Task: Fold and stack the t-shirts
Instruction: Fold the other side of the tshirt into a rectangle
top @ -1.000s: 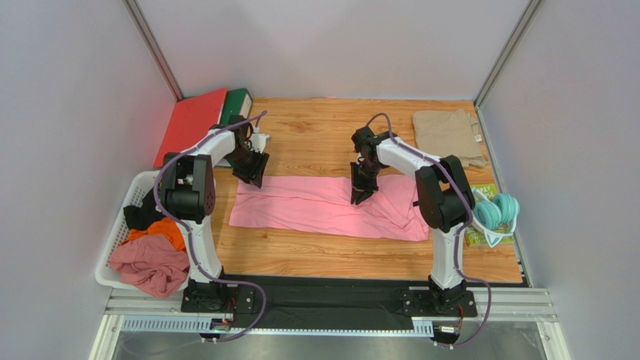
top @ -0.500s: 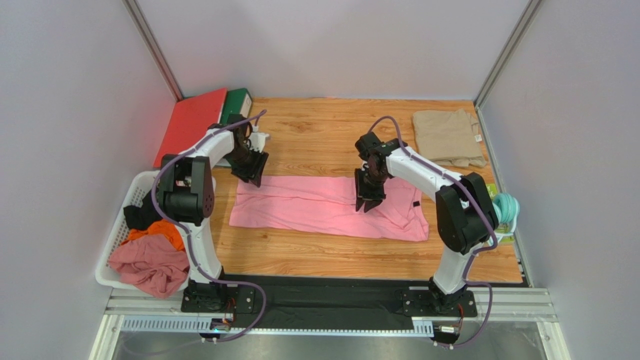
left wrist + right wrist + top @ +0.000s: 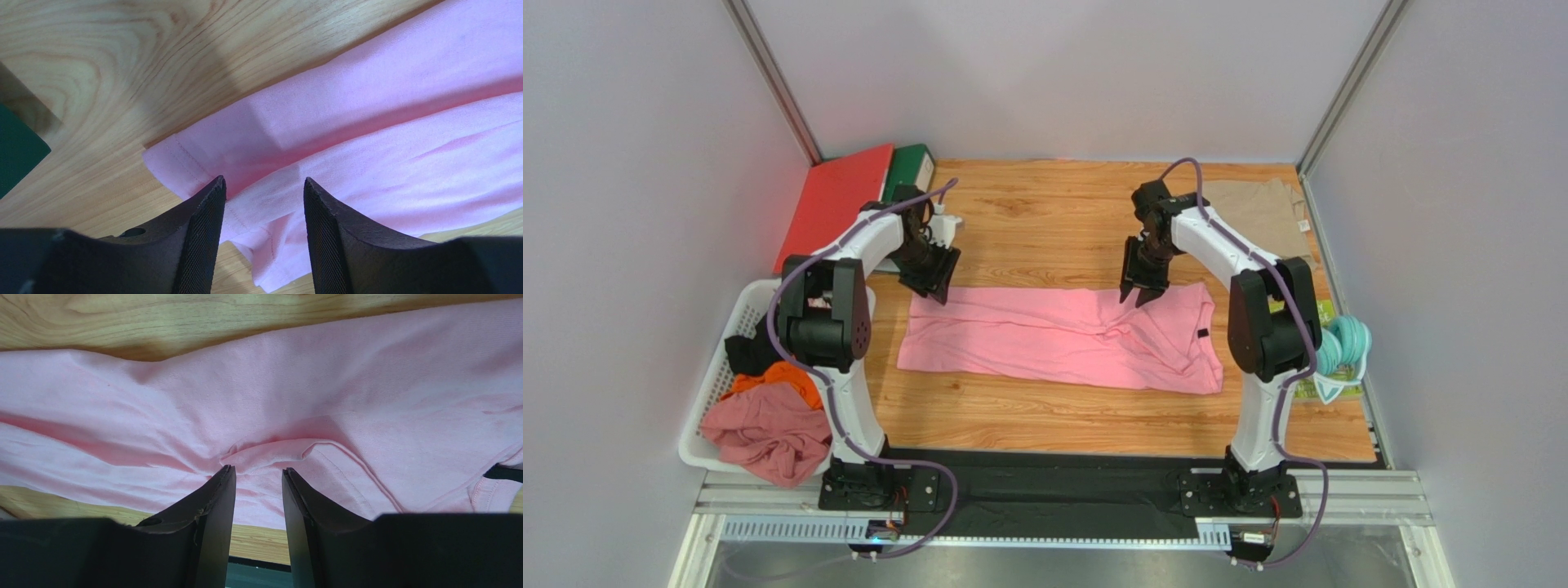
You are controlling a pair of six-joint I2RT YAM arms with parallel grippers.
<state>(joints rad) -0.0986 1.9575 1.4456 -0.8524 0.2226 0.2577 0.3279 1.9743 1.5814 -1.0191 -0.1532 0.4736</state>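
Pink tee (image 3: 1051, 337) lies rumpled; left gripper (image 3: 261, 180) and right gripper (image 3: 258, 470), parted and empty, may pinch one layer, skewing folds.

Both arms stretched forward, wrists bent downward. Left gripper (image 3: 932, 279) pointed down, jaws well apart. Right gripper (image 3: 1140, 279) pointed down too, jaws apart, gap narrower.

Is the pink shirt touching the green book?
Apart. The left wrist view shows bare table between the corner of the pink shirt and the green book.
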